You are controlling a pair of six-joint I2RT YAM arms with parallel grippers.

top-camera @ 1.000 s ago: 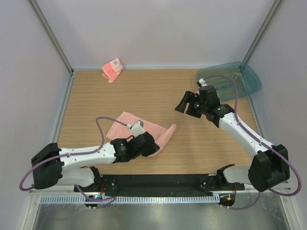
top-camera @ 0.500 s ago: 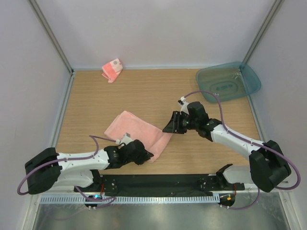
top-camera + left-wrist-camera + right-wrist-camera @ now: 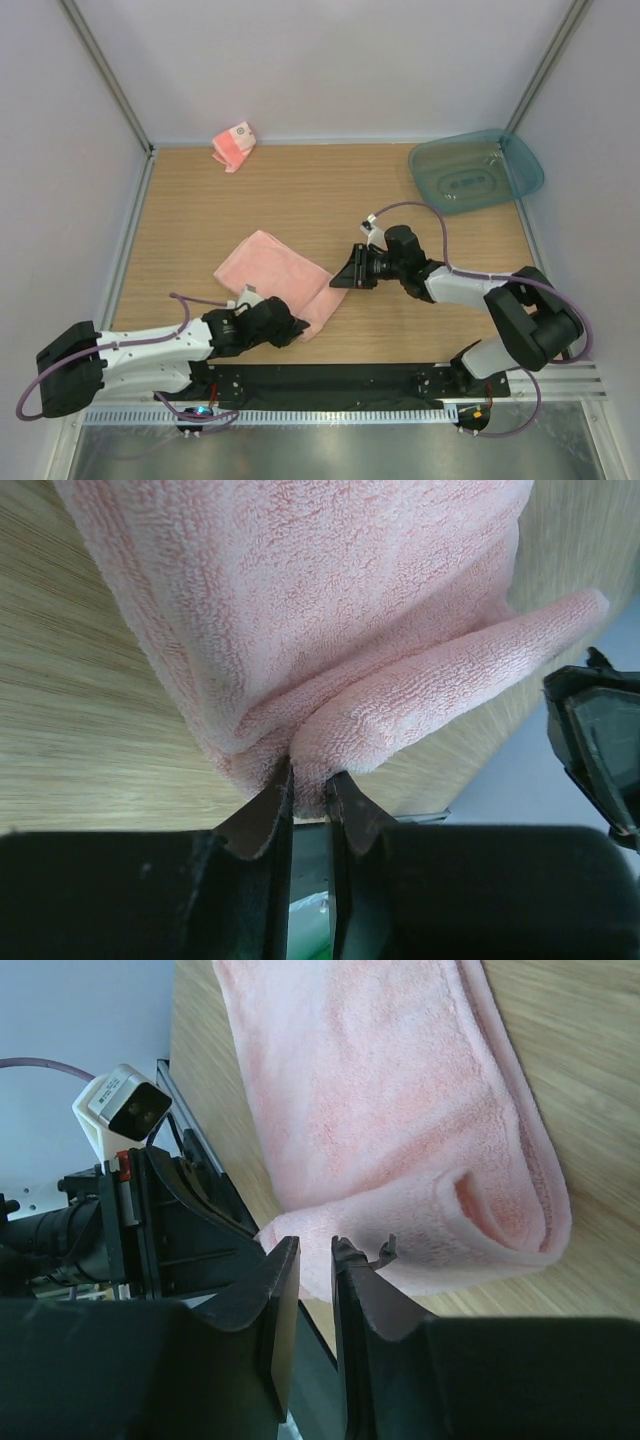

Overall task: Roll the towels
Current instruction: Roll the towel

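The larger plain pink towel (image 3: pixel 270 265) lies mid-table, its near right corner doubled into a thick fold (image 3: pixel 500 1210). My left gripper (image 3: pixel 293 325) is shut on that near corner, and the left wrist view shows terry cloth (image 3: pixel 330 610) pinched between the tips of the left gripper (image 3: pixel 308 780). My right gripper (image 3: pixel 346 276) hovers low at the towel's right edge. In its wrist view the jaws of the right gripper (image 3: pixel 315 1245) stand almost together with nothing in the slit, and the towel (image 3: pixel 380 1090) lies just beyond them. The small striped towel (image 3: pixel 233 146) sits bunched at the far left.
A teal tray (image 3: pixel 475 170) stands at the far right corner. Grey walls and metal posts close in the table on three sides. The black base rail (image 3: pixel 340 380) runs along the near edge. My left arm's white wrist camera (image 3: pixel 125 1110) shows over the towel.
The right arm swung from beside the tray down and left to the towel's right edge, and its jaws closed. The left gripper drew the towel corner toward the near edge.
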